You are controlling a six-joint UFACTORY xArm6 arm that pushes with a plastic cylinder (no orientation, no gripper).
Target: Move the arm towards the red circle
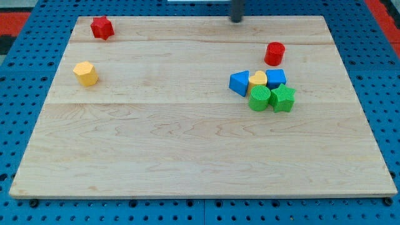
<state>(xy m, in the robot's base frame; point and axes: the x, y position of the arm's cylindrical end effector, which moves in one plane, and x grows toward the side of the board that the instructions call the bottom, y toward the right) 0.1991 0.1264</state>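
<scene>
Landmark for all entries: the red circle, a short upright red cylinder standing alone on the board toward the view's upper right.

1. Wooden board: pale planked top, filling most of the view and carrying all 8 blocks. The red circle stands on it in the upper right part.
2. Blue pegboard surround: perforated surface showing on all sides of the board, well outside the red circle.
3. Rod, with my tip: dark, blurred, entering from the view's top edge. My tip sits at the board's top edge, above and to the view's left of the red circle, apart from it and touching no block. The rod has no jaws, so it holds nothing and is neither clenched nor released.
4. Cluster of 5 blocks, below and slightly left of the red circle, near but apart from it, packed in contact with one another:
 - blue triangular block, leftmost;
 - yellow heart, centre top;
 - blue block, right top, directly below the red circle;
 - green cylinder, lower left;
 - green star-like block, lower right.
5. Red star-like block: far left of the red circle, near the board's top left corner.
6. Yellow hexagonal block: far left and somewhat lower than the red circle.
</scene>
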